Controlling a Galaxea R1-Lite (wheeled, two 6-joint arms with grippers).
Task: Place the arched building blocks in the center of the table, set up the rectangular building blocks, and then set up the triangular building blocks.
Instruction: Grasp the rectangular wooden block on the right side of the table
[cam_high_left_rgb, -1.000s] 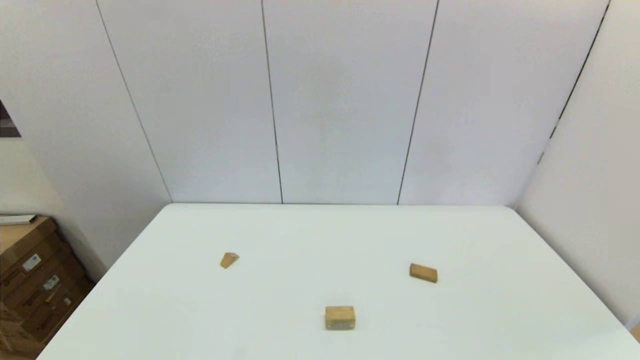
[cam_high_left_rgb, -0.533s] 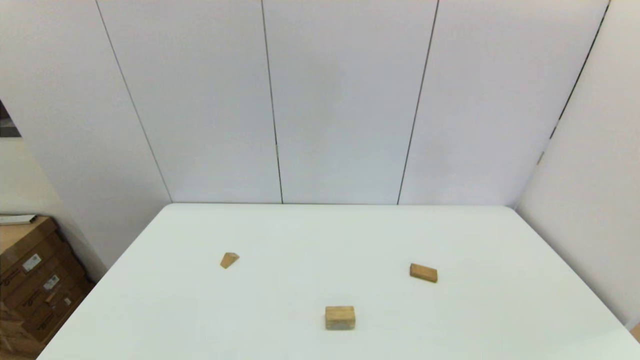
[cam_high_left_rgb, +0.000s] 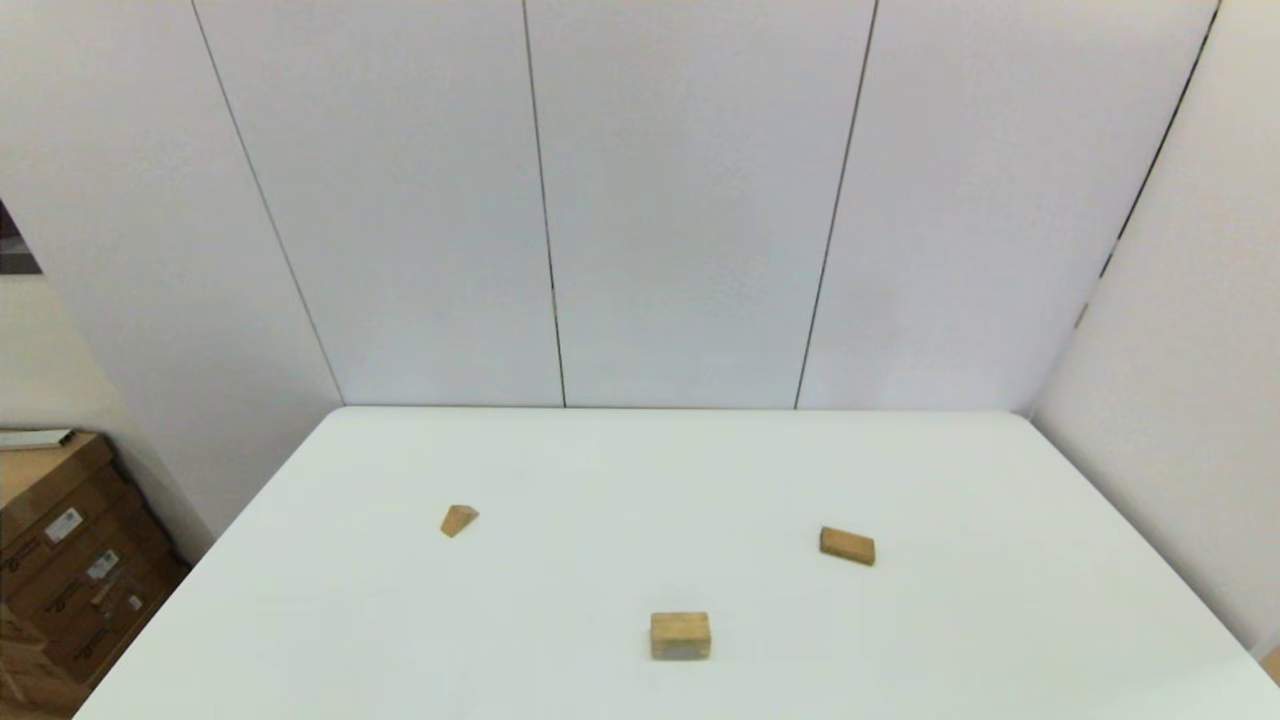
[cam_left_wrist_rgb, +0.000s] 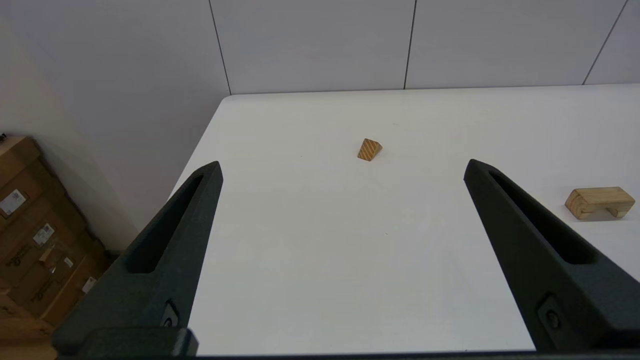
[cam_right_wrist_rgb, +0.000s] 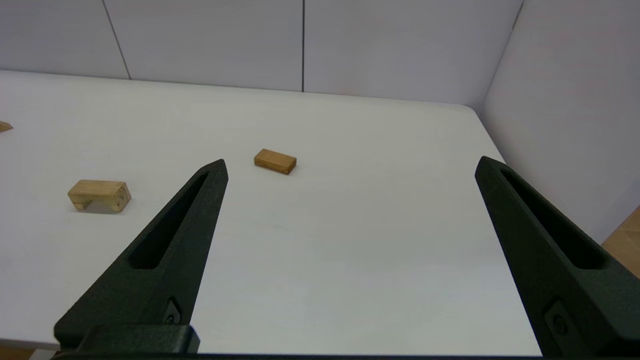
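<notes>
Three tan wooden blocks lie apart on the white table. The thick arched block rests near the front middle, hollow side down. The flat rectangular block lies to the right. The small triangular block lies to the left. Neither arm shows in the head view. My left gripper hangs open above the table's near left part, well short of the wedge. My right gripper hangs open above the near right part, holding nothing.
Stacked cardboard boxes stand on the floor off the table's left edge. White wall panels close the far and right sides, close to the table's edges.
</notes>
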